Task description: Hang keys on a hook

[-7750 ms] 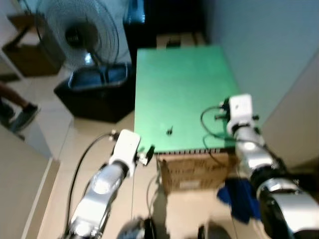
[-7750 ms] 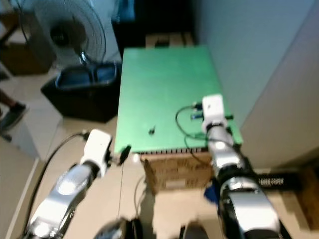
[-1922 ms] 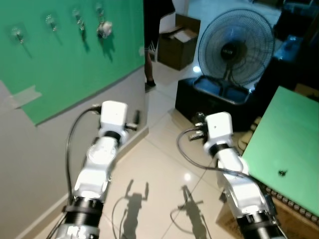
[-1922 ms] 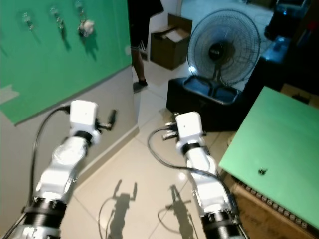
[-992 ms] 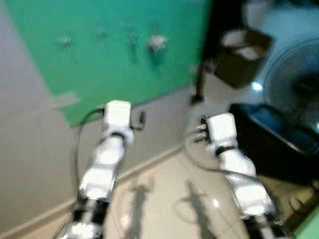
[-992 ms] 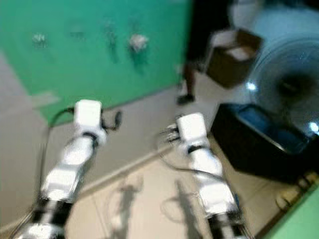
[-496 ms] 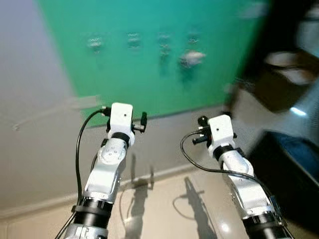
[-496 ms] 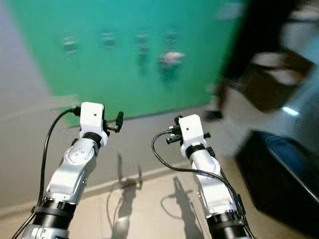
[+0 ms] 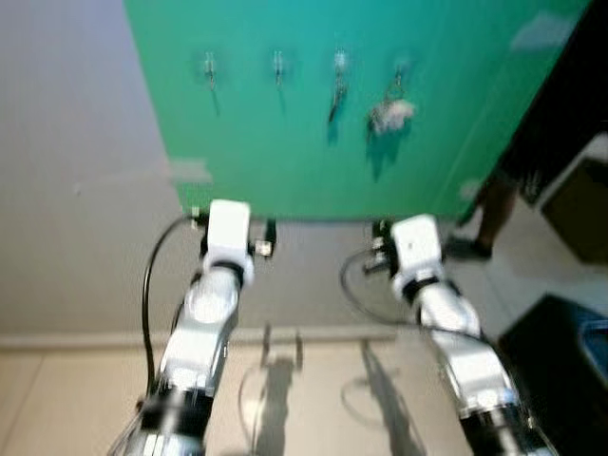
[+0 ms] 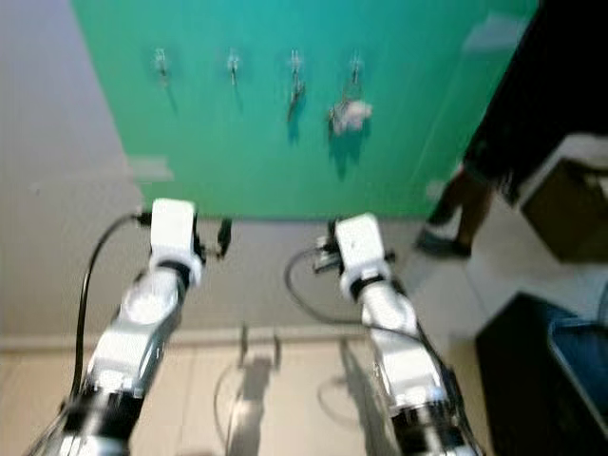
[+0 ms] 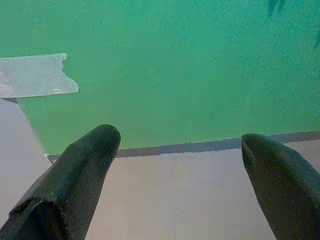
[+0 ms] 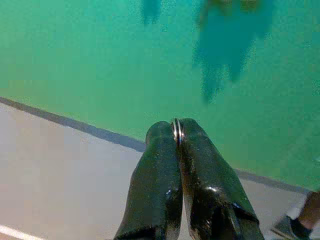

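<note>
I am now facing the green board (image 9: 313, 142) squarely; half a second ago it was sitting off-angle and blurred. Right tool (image 12: 177, 131) is pinching the key ring (image 12: 176, 131) between closed fingers, short of the hooks (image 9: 277, 65). Left tool (image 11: 175, 145) is gaping wide, holding nothing. Grey wall (image 9: 76, 190) is meeting tiled floor (image 9: 57, 399); a person's leg (image 9: 489, 204) is standing at right.

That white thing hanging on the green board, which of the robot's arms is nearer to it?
Right. The right tool is below the white thing, almost directly under it; the left tool is lower and further left.
</note>
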Controlling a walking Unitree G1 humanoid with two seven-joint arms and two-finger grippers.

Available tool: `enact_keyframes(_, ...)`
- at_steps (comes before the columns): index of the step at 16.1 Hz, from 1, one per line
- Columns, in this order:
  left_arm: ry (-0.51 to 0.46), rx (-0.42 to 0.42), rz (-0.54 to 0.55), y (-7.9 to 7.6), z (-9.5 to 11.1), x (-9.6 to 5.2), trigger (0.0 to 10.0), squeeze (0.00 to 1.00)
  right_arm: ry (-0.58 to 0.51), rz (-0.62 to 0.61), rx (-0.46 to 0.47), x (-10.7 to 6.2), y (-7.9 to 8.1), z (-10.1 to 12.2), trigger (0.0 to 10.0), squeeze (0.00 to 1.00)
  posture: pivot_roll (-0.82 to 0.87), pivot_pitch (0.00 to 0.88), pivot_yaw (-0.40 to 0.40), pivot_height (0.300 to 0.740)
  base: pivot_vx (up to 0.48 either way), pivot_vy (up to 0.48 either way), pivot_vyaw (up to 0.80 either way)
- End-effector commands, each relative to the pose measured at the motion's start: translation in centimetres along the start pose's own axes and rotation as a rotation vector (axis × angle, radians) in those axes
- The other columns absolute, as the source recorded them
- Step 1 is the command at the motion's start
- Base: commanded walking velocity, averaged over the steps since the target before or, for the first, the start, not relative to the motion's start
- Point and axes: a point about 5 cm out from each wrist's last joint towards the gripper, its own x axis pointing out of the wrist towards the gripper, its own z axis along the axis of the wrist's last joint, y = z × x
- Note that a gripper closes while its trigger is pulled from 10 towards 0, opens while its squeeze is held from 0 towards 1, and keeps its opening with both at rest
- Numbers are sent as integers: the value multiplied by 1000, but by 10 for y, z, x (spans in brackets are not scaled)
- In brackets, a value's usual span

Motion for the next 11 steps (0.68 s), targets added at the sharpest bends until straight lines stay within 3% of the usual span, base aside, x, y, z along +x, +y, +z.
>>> enact_keyframes(1,-14,25,28,6,3,0,10000,0,-7,1,15,1,1,2,0,0,-16,0,-16,740,0,0,0)
enact_keyframes(7,-53,61,-15,-2,9,-1,10000,0,10,-6,-18,2,-4,1,0,0,-16,0,-15,740,0,0,0)
enact_keyframes(11,-63,63,-38,-4,11,-1,10000,0,1,-12,-34,3,-6,3,0,0,-18,0,-16,740,461,0,0)
